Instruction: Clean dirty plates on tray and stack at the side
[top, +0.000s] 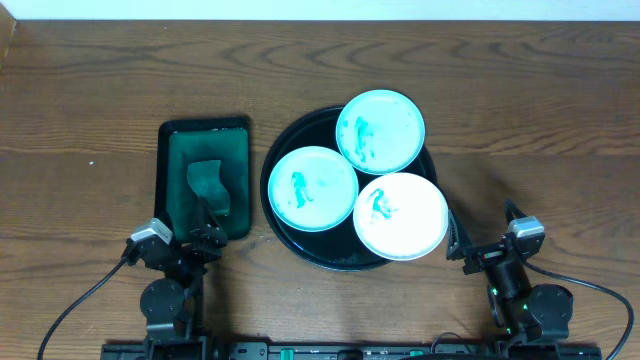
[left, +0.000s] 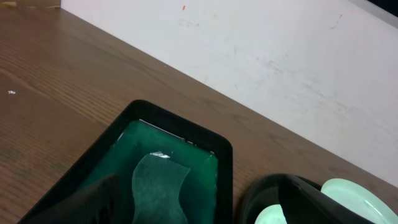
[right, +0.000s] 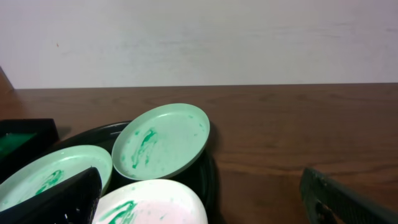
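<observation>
Flanking tray (top: 330, 258), left gripper (top: 208, 226), right gripper (top: 482, 223), agape

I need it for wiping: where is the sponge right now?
Overhead, the sponge lies in the rectangular dark-green tray, on the left side, just left of the round black tray.

This looks like a robot lab to me: I stand at the near edge of a plain wooden table (top: 100, 80), cables (top: 75, 305) trailing, with a bare white wall (left: 280, 56) behind.

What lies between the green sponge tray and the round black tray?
Only a narrow strip of bare wooden table beside the black tray, shown overhead.
</observation>
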